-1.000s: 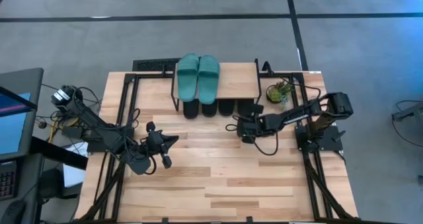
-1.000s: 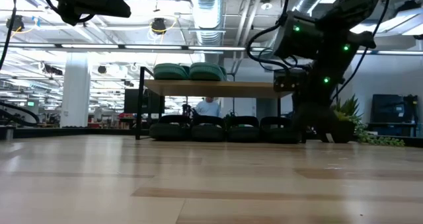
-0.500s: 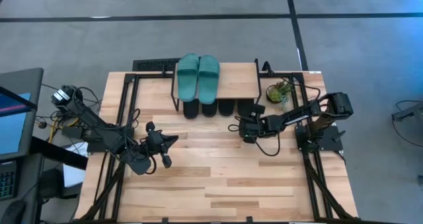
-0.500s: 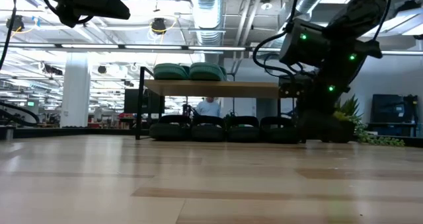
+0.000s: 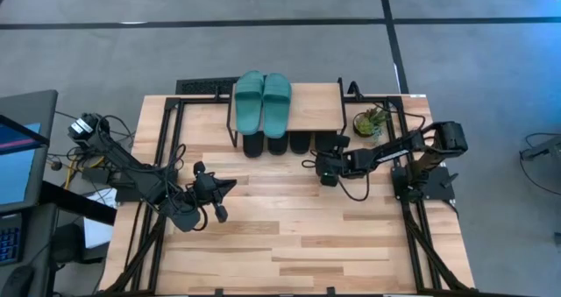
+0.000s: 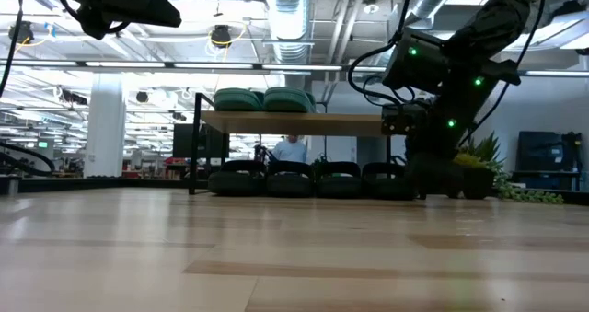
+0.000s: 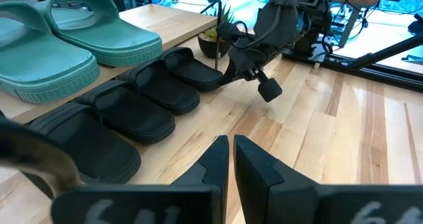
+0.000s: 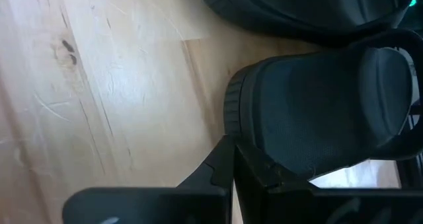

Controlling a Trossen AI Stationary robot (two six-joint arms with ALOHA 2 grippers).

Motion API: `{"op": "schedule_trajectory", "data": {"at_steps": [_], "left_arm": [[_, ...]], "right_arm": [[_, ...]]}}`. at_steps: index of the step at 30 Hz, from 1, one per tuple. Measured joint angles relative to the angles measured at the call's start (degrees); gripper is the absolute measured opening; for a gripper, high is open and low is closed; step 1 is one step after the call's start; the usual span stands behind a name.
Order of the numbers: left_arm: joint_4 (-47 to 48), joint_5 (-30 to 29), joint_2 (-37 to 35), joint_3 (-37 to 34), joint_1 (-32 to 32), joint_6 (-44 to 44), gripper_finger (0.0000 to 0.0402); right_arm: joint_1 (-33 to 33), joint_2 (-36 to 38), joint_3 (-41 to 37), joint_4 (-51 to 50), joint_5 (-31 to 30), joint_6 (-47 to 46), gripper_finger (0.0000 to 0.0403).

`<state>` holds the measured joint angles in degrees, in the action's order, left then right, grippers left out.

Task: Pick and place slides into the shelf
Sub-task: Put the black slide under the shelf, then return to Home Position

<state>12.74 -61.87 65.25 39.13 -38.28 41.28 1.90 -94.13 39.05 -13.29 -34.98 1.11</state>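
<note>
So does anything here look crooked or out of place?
Mostly tidy: the green pair sits straight on the shelf, and black slides line up underneath. Only the end black slide sticks out slightly askew, right by the right arm's shut fingers.

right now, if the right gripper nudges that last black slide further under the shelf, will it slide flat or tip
The black slide probably slides flat: its broad sole lies on the smooth wooden tabletop. It looks like light, thick foam, so the shut right gripper, pushing at the heel, may swivel it rather than tip it.
</note>
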Motion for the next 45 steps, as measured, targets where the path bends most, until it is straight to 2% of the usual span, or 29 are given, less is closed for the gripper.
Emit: {"op": "schedule_trajectory", "data": {"at_steps": [10, 16, 22, 28, 36, 40, 45], "left_arm": [[0.9, 0.0, 0.0, 0.0, 0.0, 0.1, 0.0013], [0.8, 0.0, 0.0, 0.0, 0.0, 0.1, 0.0013], [0.6, 0.0, 0.0, 0.0, 0.0, 0.1, 0.0013], [-0.6, 2.7, 0.0, 0.0, 0.0, 0.1, 0.0013], [-9.6, 4.4, 0.0, 0.0, 0.0, -4.7, 0.0013], [-16.3, 2.7, 0.0, 0.0, 0.0, -9.8, 0.0013], [-23.1, -2.7, 0.0, 3.0, 0.8, -19.2, 0.0013]], "right_arm": [[0.0, 0.0, 0.0, 0.1, 0.2, 0.5, 0.0], [-3.2, 0.0, 0.7, -0.3, -0.9, -0.2, 0.0], [-7.1, 0.0, 2.3, -3.2, -1.8, -4.3, 0.0], [-15.0, 1.0, 4.6, -10.9, -1.2, -16.2, 0.0], [-27.8, 8.9, 8.2, -11.8, 6.2, -26.7, 0.0], [-30.7, 15.0, 9.9, -12.0, 9.3, -28.6, 0.0], [-31.2, 23.5, 13.1, -12.0, 9.2, -27.4, 0.0]]}}
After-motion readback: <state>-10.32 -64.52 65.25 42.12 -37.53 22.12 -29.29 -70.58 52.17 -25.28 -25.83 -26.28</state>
